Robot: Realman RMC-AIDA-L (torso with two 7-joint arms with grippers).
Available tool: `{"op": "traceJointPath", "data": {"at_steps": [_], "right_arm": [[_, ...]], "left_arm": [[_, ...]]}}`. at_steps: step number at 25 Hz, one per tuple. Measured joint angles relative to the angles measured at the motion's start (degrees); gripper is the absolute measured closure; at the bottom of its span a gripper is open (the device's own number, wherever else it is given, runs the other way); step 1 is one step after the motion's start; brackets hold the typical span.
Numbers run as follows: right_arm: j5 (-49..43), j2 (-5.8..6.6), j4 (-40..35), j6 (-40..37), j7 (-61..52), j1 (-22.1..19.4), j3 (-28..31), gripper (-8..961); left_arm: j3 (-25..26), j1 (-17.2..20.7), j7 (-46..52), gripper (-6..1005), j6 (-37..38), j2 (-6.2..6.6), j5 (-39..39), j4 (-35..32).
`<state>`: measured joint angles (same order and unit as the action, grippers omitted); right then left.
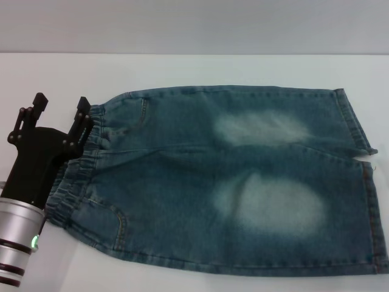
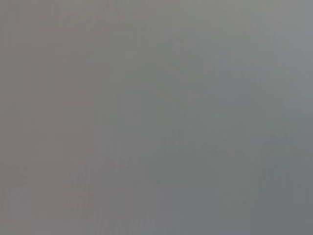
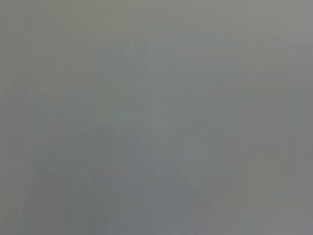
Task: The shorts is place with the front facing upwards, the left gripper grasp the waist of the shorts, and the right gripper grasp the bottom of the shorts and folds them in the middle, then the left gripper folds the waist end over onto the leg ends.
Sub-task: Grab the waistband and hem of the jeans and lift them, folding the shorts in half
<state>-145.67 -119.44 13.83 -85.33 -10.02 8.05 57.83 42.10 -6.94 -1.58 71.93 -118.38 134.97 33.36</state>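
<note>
Shorts (image 1: 243, 182) lay flat, front up, on white counter (image 1: 182, 67), waist (image 1: 79, 164) at nine o'clock, leg hems (image 1: 371, 201) at three. Left gripper (image 1: 61, 109) hovered at waist's ten-o'clock corner, fingers spread, nothing pinched; likely lining up for grasp on gathered band. Right gripper not in view. Both wrist views showed blank grey only.

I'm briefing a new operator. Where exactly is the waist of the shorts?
On the white table lie the shorts. Their waist is the end at the robot's left, beside the open left gripper. Unlike the straight leg hems, it is gathered and ruffled.
</note>
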Motion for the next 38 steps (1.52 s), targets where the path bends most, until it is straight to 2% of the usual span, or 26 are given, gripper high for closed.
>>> {"op": "traceJointPath", "data": {"at_steps": [14, 17, 19, 21, 22, 24, 25, 26, 27, 28, 29, 30, 31, 32, 34, 35, 36, 38], "right_arm": [[-0.1, 0.00, 0.2, 0.5, 0.0, 0.0, -0.6, 238], [-0.2, 0.25, 0.8, 0.8, -1.0, -0.1, -2.5, 239], [-0.3, 0.87, 2.1, 2.7, -3.2, -0.1, -4.4, 239], [-1.5, 2.73, 6.3, 6.9, -6.8, -0.5, -4.9, 239], [-1.5, 2.73, 6.3, 6.9, -6.8, -0.5, -4.9, 239], [-3.7, 5.15, 12.0, 11.4, -9.7, -1.9, -4.8, 240], [-5.0, 6.97, 16.3, 15.5, -11.2, -2.7, -4.6, 240], [-5.9, 8.84, 21.3, 21.2, -11.9, -3.8, -4.4, 240], [-6.5, 10.65, 26.7, 27.0, -12.2, -4.8, -4.1, 240], [-6.7, 12.14, 31.5, 31.7, -12.2, -5.7, -3.4, 240], [-7.0, 12.94, 34.8, 35.5, -12.2, -6.5, -2.7, 240], [-8.5, 14.45, 44.2, 45.2, -12.2, -9.0, 0.4, 240], [-8.5, 14.45, 44.2, 45.2, -12.2, -9.0, 0.4, 240], [-10.0, 14.84, 48.9, 50.9, -12.3, -10.2, 2.6, 240], [-13.5, 14.77, 58.4, 63.7, -12.4, -12.0, 6.9, 241], [-15.2, 14.56, 63.1, 71.3, -12.4, -12.6, 8.9, 241], [-16.7, 14.25, 67.6, 78.9, -12.3, -13.0, 10.5, 241], [-19.3, 13.84, 76.3, 92.1, -12.0, -13.4, 12.7, 241]], "left_arm": [[0.0, 0.0, 0.1, 238, 0.0, 0.00, 0.3, 0.1], [0.0, 0.4, 0.1, 239, -1.8, 0.23, 0.3, 1.5], [0.3, 0.8, 0.0, 239, -5.0, 0.67, 0.4, 3.9], [0.5, 1.4, -0.9, 240, -9.6, 1.62, 0.5, 7.9], [0.5, 1.4, -0.9, 240, -9.6, 1.62, 0.5, 7.9], [1.1, 2.4, -3.6, 241, -15.1, 3.08, 0.5, 13.1], [2.4, 3.6, -7.3, 241, -22.1, 4.38, 0.5, 19.3], [2.4, 3.6, -7.3, 241, -22.1, 4.38, 0.5, 19.3], [3.3, 4.2, -8.9, 242, -25.4, 4.76, 0.6, 22.2], [4.4, 4.9, -10.3, 242, -28.8, 5.03, 0.8, 25.1], [5.7, 5.7, -11.6, 242, -32.3, 5.28, 1.0, 28.0], [9.0, 7.5, -13.1, 243, -40.2, 5.52, 1.5, 34.1], [10.0, 8.1, -13.4, 243, -42.3, 5.53, 1.6, 35.7], [11.7, 8.9, -13.9, 243, -46.5, 5.53, 1.7, 38.4], [18.3, 10.9, -15.3, 244, -62.0, 4.83, 1.8, 46.6], [25.0, 11.7, -16.6, 244, -76.1, 3.26, 1.8, 52.4], [25.0, 11.7, -16.6, 244, -76.1, 3.26, 1.8, 52.4], [31.0, 11.8, -17.7, 245, -87.7, 1.52, 1.8, 56.2]]}}
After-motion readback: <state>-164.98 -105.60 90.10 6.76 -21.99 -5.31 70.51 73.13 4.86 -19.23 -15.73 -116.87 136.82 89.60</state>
